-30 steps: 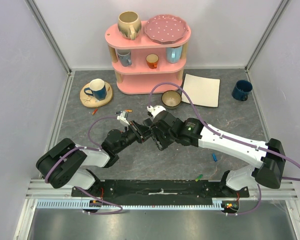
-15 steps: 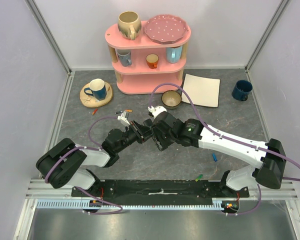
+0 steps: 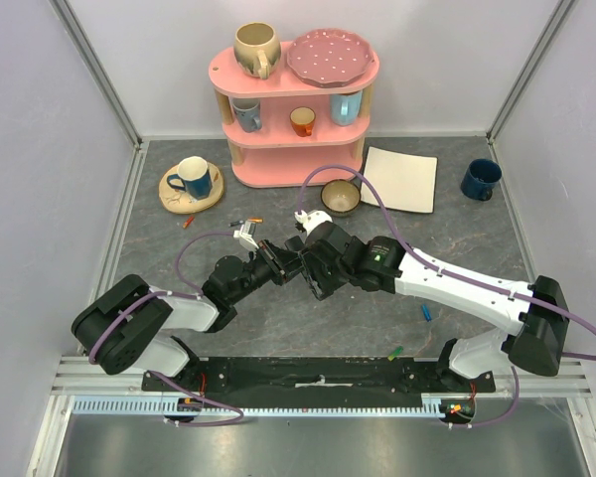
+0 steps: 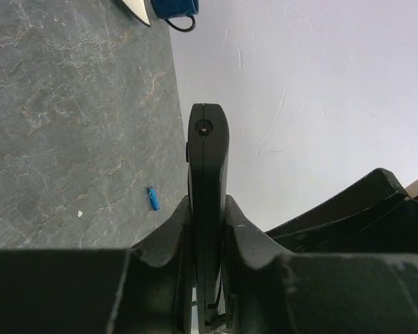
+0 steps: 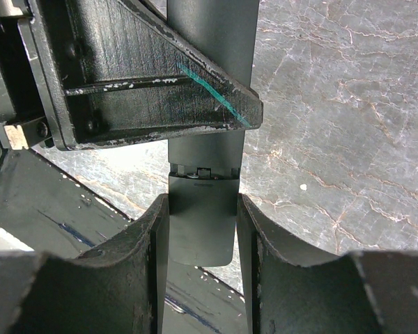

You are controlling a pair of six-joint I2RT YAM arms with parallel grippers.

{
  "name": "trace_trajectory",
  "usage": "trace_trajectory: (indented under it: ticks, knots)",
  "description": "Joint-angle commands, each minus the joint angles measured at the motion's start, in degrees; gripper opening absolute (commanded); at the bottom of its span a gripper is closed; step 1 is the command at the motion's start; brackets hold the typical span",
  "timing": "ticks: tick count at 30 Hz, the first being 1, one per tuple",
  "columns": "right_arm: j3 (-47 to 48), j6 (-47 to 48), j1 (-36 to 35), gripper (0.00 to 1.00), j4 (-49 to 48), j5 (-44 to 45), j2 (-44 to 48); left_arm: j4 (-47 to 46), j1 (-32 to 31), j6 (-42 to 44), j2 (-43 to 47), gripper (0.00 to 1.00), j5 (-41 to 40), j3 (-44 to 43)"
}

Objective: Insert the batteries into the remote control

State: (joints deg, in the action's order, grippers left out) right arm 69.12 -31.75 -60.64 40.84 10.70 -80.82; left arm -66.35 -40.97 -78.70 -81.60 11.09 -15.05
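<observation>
Above the middle of the desk (image 3: 159, 260) we find both arms stretched inward from their bases, wrists bent so that the two tools meet head-on, clear of the surface. Our left tool (image 4: 207, 209) is clenched on the remote control (image 4: 207, 149), which juts out edge-on past its fingers. Our right tool (image 5: 202, 205) grasps the same slab's other end, fingers pressed to both sides. A blue battery (image 3: 427, 312) and a green battery (image 3: 394, 352) lie on the desk near the right arm.

Table left of left tool (image 3: 286, 260); pink shelf (image 3: 288, 177), bowl (image 3: 340, 197), cloth (image 3: 400, 179) behind.
</observation>
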Motion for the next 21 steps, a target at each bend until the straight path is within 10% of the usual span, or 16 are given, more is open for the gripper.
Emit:
trace_trajectory:
  ticks: [1,21]
  knots:
    - [-0.39,-0.95,-0.27,0.32,0.03,0.9,0.75,-8.27,-0.34,-3.39,1.45,0.02,0.86,-1.83]
    - [-1.88,-1.91,-0.18,0.34,-1.38,-0.68,0.75,-16.53,-0.34,-4.71,1.53,0.02,1.56,-1.74]
